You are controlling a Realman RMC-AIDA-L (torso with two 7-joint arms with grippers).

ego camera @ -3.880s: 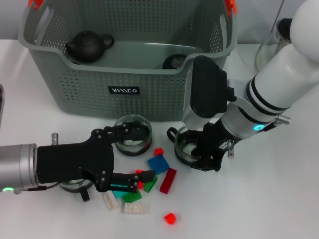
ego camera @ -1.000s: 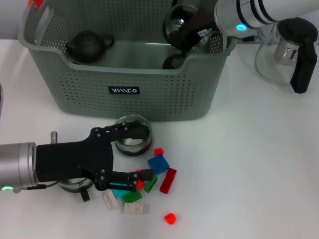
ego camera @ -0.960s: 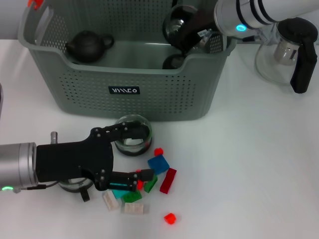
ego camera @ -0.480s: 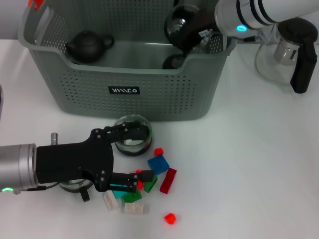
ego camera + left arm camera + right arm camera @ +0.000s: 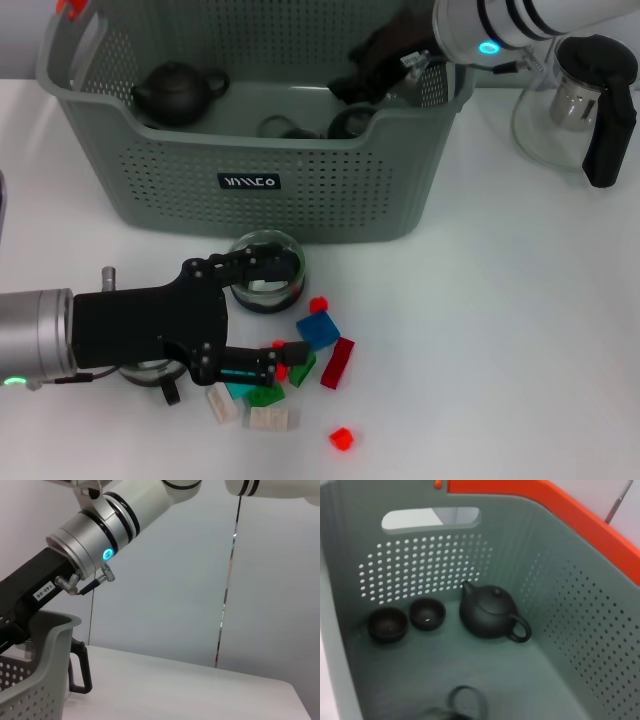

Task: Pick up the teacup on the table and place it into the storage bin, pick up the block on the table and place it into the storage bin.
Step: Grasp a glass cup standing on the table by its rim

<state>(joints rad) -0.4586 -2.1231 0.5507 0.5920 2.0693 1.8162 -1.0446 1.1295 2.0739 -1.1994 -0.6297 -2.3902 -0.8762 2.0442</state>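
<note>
The storage bin stands at the back of the table. A glass teacup lies on its floor, also seen in the right wrist view. My right gripper hovers inside the bin's right end, open and holding nothing. A second glass teacup sits on the table in front of the bin. Loose blocks lie beside it, among them a blue block and a dark red block. My left gripper hovers well above them, open, one finger by the teacup and one by the green block.
In the bin are a black teapot and small dark cups. A glass kettle with a black handle stands right of the bin. Another glass cup is partly hidden under my left arm. A small red block lies near the front.
The glass teacup that my right gripper held above the bin's right end has been let go and now lies on the bin floor. My left arm has not moved.
</note>
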